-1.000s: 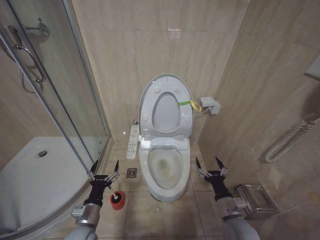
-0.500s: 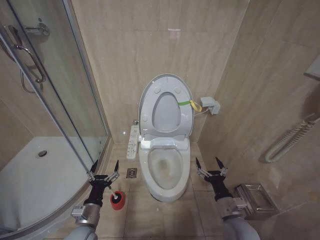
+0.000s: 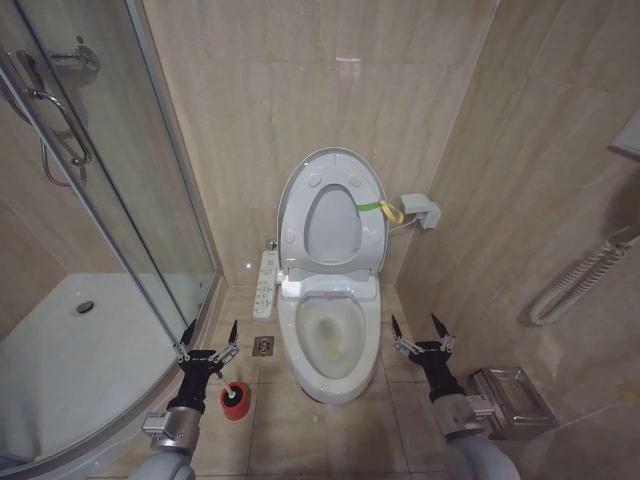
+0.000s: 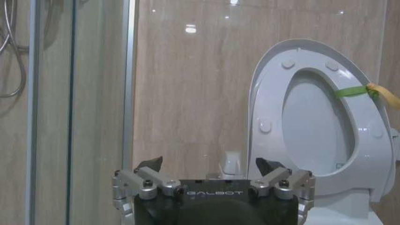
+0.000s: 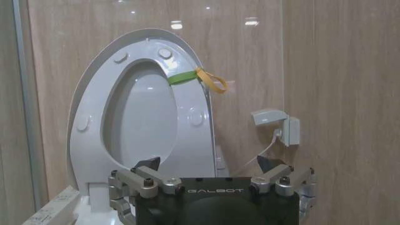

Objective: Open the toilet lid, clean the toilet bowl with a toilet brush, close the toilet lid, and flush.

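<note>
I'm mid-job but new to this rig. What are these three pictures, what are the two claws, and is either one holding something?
The wide picture comes from the robot's head, looking down. The claws are its left gripper and right gripper, both open, holding nothing, hanging either side of the toilet bowl. The other two pictures come from cameras on each wrist, looking over the fingers. The toilet lid stands upright against the wall. The toilet brush sits in its red holder on the floor beside the left gripper.

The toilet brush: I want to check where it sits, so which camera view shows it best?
The head view. There the toilet brush stands in its red holder on the floor, between the left gripper and the toilet bowl. Both wrist views look toward the raised toilet lid and the wall, above the brush.
</note>
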You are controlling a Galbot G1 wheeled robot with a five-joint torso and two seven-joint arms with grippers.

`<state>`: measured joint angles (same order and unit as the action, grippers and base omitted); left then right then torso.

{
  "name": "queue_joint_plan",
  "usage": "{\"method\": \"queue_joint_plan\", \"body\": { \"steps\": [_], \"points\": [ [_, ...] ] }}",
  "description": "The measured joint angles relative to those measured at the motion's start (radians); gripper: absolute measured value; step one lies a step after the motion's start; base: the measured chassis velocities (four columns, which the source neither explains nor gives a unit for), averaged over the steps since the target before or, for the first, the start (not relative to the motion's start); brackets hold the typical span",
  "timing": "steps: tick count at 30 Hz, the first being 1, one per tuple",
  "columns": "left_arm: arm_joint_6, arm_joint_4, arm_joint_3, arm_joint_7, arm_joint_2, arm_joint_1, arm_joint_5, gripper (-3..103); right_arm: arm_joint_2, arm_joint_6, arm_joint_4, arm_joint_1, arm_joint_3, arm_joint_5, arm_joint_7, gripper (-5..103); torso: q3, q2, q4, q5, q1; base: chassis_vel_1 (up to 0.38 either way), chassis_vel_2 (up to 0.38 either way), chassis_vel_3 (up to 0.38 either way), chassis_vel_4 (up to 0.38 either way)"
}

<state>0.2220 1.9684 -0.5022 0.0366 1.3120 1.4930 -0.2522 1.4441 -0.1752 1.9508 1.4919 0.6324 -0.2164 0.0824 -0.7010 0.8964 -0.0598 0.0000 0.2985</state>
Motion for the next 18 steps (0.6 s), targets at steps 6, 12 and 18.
{"method": "queue_joint_plan", "body": {
  "steps": [6, 12, 18],
  "points": [
    [0.0, 0.0, 0.0, 0.0, 0.0, 0.0, 0.0, 100, 0.0, 0.0, 0.0, 0.0, 0.0, 0.0, 0.0, 100, 0.0, 0.0, 0.0, 0.0, 0.0, 0.0, 0.0, 0.0, 0.0],
    [0.0, 0.0, 0.0, 0.0, 0.0, 0.0, 0.0, 100, 0.0, 0.0, 0.0, 0.0, 0.0, 0.0, 0.0, 100, 0.0, 0.0, 0.0, 0.0, 0.0, 0.0, 0.0, 0.0, 0.0],
    [0.0, 0.0, 0.0, 0.0, 0.0, 0.0, 0.0, 100, 0.0, 0.0, 0.0, 0.0, 0.0, 0.0, 0.0, 100, 0.0, 0.0, 0.0, 0.0, 0.0, 0.0, 0.0, 0.0, 0.0]
  ]
}}
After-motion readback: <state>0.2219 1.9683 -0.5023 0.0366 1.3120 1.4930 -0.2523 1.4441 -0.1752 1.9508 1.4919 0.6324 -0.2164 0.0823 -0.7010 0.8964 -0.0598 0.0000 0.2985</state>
